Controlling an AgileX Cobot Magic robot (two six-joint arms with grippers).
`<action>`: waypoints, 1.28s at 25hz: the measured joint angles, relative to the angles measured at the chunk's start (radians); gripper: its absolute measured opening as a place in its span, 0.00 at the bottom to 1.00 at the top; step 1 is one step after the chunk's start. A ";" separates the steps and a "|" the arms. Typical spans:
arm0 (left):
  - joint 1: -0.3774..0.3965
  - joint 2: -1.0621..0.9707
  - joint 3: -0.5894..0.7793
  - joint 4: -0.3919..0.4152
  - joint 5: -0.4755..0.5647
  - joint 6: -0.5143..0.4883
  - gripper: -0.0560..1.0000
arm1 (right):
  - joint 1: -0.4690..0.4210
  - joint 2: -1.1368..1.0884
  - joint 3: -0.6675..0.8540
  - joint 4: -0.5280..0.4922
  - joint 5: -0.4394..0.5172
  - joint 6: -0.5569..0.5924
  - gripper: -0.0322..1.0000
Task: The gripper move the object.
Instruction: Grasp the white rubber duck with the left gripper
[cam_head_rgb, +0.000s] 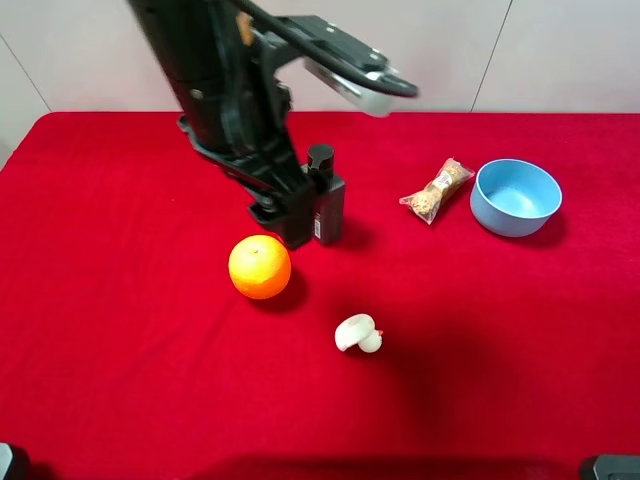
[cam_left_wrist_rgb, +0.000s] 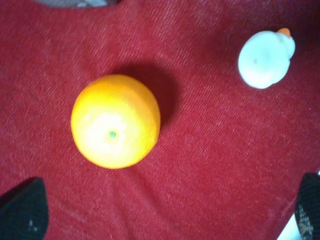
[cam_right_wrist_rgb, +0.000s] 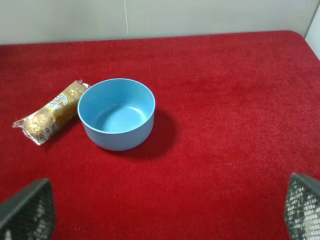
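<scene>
The white duck toy (cam_head_rgb: 357, 334) lies on the red cloth, to the front right of the orange (cam_head_rgb: 260, 267). My left gripper (cam_head_rgb: 308, 212) hangs on its thick black arm just behind the orange, above the cloth. In the left wrist view the left gripper (cam_left_wrist_rgb: 165, 210) is open and empty, with the orange (cam_left_wrist_rgb: 116, 121) straight ahead of it and the duck toy further off to one side. My right gripper (cam_right_wrist_rgb: 165, 210) is open and empty, and I cannot pick it out in the exterior high view.
A light blue bowl (cam_head_rgb: 515, 225) stands at the back right, with a clear-wrapped snack packet (cam_head_rgb: 437, 190) beside it on the left. Both show in the right wrist view, the bowl (cam_right_wrist_rgb: 117, 137) and the packet (cam_right_wrist_rgb: 50, 112). The red cloth (cam_head_rgb: 120, 380) covers the table.
</scene>
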 joint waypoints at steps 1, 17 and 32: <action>-0.010 0.014 -0.012 0.005 0.004 0.000 0.99 | 0.000 0.000 0.000 0.000 0.000 0.000 0.70; -0.160 0.202 -0.097 0.029 -0.007 -0.001 0.98 | 0.000 0.000 0.000 0.000 0.000 0.000 0.70; -0.201 0.341 -0.104 0.024 -0.127 -0.001 0.97 | 0.000 0.000 0.000 0.006 0.000 0.000 0.70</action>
